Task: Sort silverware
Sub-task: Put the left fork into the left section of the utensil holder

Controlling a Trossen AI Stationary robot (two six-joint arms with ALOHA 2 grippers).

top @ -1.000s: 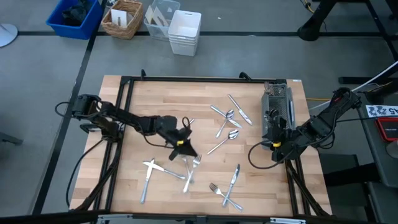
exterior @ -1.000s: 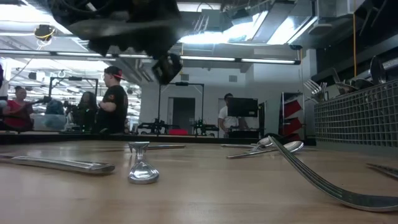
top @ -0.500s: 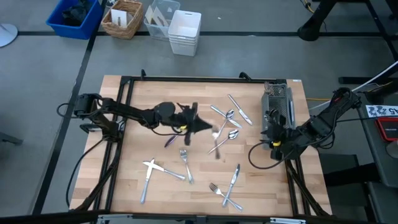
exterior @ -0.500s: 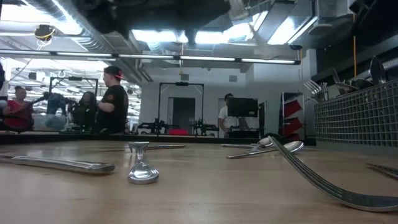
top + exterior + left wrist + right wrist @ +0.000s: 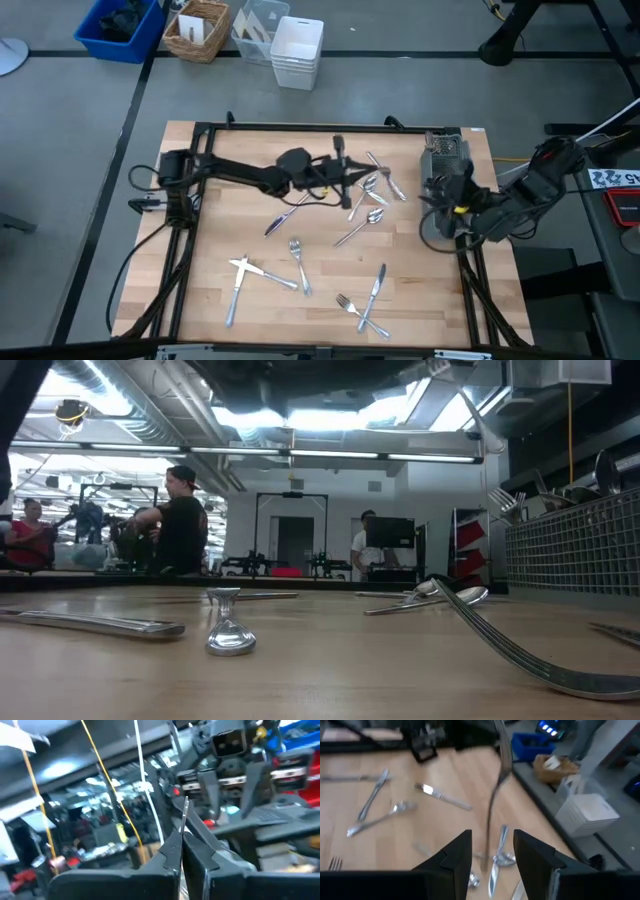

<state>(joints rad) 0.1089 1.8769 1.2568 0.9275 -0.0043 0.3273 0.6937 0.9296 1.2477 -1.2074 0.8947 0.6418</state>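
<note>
Silverware lies scattered on the wooden table (image 5: 230, 160): two spoons (image 5: 366, 205) and a knife (image 5: 385, 177) at the far right, a knife (image 5: 283, 214) and a fork (image 5: 298, 265) in the middle, and crossed pieces (image 5: 241, 272) near the front. My left gripper (image 5: 351, 179) reaches across above the spoons, shut on one slim piece (image 5: 496, 790). My right gripper (image 5: 450, 196) hovers open at the near end of the dark wire-mesh caddy (image 5: 446, 160), holding nothing. My left gripper pinches the slim silver piece between its two shut fingers (image 5: 172, 850), and a thin end (image 5: 185, 810) sticks out past the fingertips. The fingers come roughly level from the table's left, lying across the piece. The piece's long part (image 5: 492, 815) hangs down, clear of the table.
A fork and knife (image 5: 366, 300) lie crossed near the front right. Black frame rails (image 5: 300, 127) run along the table's edges. Beyond the far edge stand a blue bin (image 5: 120, 25), a wicker basket (image 5: 197, 30) and a white bin (image 5: 297, 50). People stand in the room behind.
My left gripper has risen from the table's middle and swung toward the far right, rolling its wrist. It has stayed shut, and the silver piece has come up off the table with it. My right gripper has risen a little beside the caddy and turned.
</note>
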